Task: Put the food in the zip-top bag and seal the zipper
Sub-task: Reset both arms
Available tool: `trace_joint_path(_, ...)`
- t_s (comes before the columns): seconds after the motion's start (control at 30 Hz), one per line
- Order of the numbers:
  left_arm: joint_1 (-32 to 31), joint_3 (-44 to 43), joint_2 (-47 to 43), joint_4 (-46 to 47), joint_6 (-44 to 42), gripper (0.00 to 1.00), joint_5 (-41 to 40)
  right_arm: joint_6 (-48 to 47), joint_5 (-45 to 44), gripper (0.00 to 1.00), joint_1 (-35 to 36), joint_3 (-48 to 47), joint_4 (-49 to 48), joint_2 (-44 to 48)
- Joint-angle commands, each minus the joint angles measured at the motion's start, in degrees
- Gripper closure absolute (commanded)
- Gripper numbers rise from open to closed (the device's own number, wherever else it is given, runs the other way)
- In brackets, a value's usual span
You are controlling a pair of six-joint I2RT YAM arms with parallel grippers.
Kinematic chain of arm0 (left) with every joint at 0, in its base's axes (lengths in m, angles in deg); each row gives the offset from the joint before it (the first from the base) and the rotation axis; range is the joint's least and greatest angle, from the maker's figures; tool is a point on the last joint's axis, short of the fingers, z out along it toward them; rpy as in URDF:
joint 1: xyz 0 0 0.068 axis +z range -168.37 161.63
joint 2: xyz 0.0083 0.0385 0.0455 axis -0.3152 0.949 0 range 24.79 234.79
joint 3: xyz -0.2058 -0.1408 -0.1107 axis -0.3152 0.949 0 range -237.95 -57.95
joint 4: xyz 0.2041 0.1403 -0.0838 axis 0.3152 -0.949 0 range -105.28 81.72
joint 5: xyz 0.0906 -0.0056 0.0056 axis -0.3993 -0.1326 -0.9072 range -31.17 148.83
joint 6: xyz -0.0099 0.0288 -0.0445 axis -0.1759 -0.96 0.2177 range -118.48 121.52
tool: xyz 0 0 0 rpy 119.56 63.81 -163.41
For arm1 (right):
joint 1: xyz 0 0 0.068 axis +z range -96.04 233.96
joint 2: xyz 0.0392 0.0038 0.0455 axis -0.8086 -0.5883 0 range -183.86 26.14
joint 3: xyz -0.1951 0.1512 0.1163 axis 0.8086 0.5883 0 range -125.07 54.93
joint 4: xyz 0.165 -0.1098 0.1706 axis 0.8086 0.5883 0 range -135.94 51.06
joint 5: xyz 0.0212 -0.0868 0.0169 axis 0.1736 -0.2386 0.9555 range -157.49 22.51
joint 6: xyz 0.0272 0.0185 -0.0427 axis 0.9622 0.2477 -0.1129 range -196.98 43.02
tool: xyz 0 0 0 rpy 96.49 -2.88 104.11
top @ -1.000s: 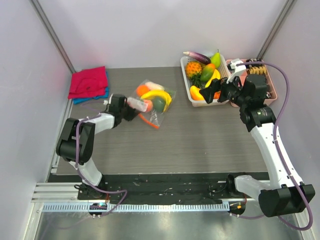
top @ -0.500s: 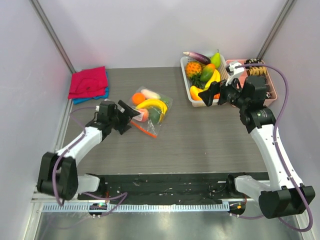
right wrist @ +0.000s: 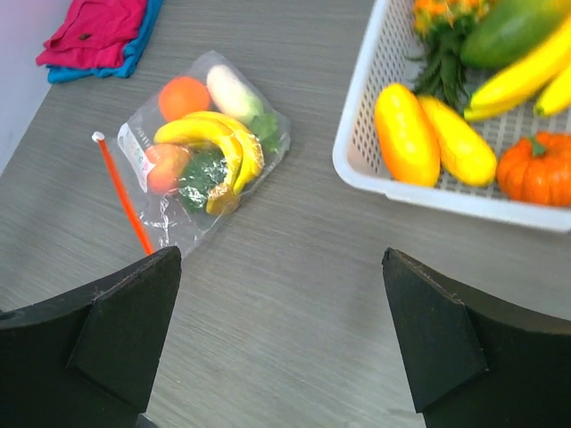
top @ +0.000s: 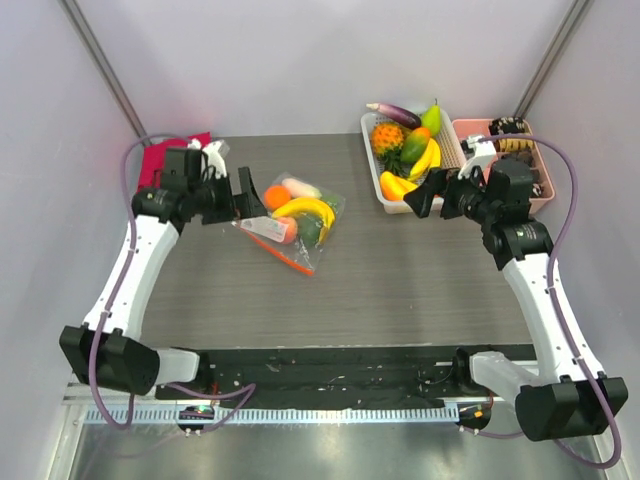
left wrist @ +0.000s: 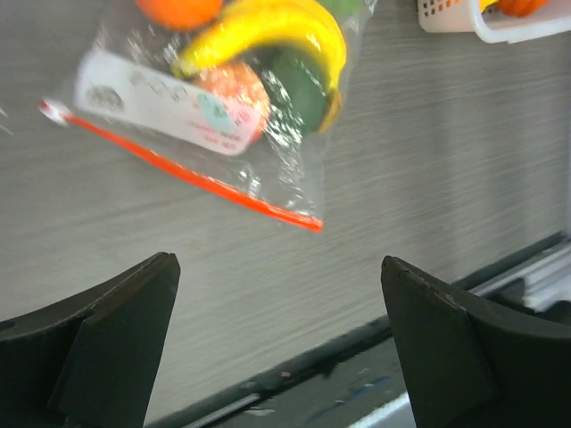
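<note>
The zip-top bag (top: 296, 222) lies flat on the table left of centre. Inside it are a yellow banana (top: 306, 208), an orange (top: 277, 196), a white oblong piece (top: 300, 187), a red piece (top: 288, 231) and a green piece (top: 316, 233). The zipper (top: 281, 251) runs as a straight orange-red strip along the bag's near-left edge. My left gripper (top: 244, 198) hovers open and empty just left of the bag; in the left wrist view the zipper (left wrist: 192, 174) lies ahead of the gripper (left wrist: 277, 267). My right gripper (top: 425, 195) hangs open and empty near the basket, with the bag (right wrist: 201, 147) far ahead of it (right wrist: 281, 257).
A white basket (top: 372, 152) with more toy produce stands at the back right, a pink tray (top: 546, 190) beside it. A red cloth (right wrist: 94, 27) on a blue one lies in the back left corner. A black strip runs along the table's near edge.
My left gripper has opened, let go of the bag and drawn up and back to the left. The bag has settled flat. The right gripper has barely shifted.
</note>
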Motion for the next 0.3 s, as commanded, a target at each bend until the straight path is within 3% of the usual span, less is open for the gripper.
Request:
trace_joint_path(0.0,0.81,-8.29,4.52,-17.01,-18.03,0.00,-5.10,6.94,-2.10,0.00,-2.75,2.22,1.83,1.40)
trace_joint_path(0.27,2.57,-1.89,-1.79,-11.31,-19.71,0.00,-7.30,9.06,-2.54,0.00,-6.18,4.87,1.39,3.69)
